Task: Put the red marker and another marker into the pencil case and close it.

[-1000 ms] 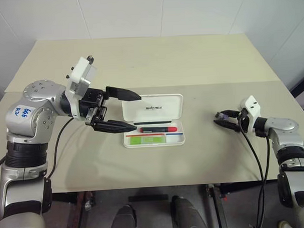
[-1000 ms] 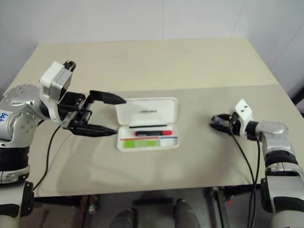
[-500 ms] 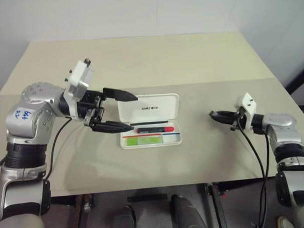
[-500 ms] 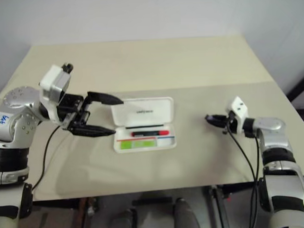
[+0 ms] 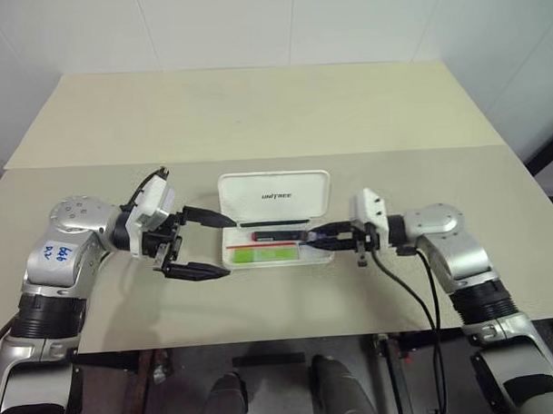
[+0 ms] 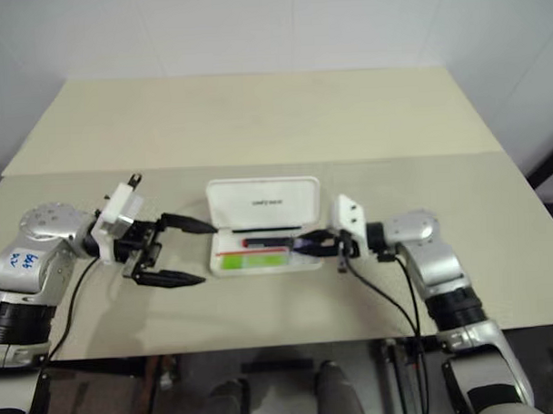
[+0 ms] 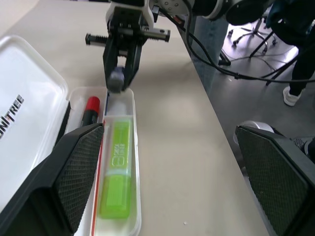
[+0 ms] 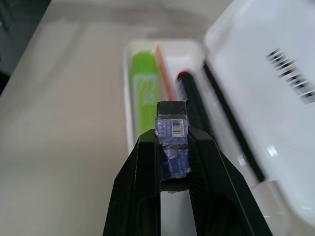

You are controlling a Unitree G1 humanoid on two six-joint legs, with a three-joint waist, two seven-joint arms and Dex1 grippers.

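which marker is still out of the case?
The blue-labelled marker, clamped in the right gripper at the pencil case. The red marker and green marker lie inside.

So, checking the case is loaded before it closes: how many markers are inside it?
2. The red marker lies in the pencil case beside the hinge; the green marker lies along the front wall.

You see a beige surface [image 5: 255,108] with one seam across it; the open pencil case [image 5: 276,196] lies directly on it, mid-surface.

Bright, even overhead light; soft shadows; blurred wrist-view edges.
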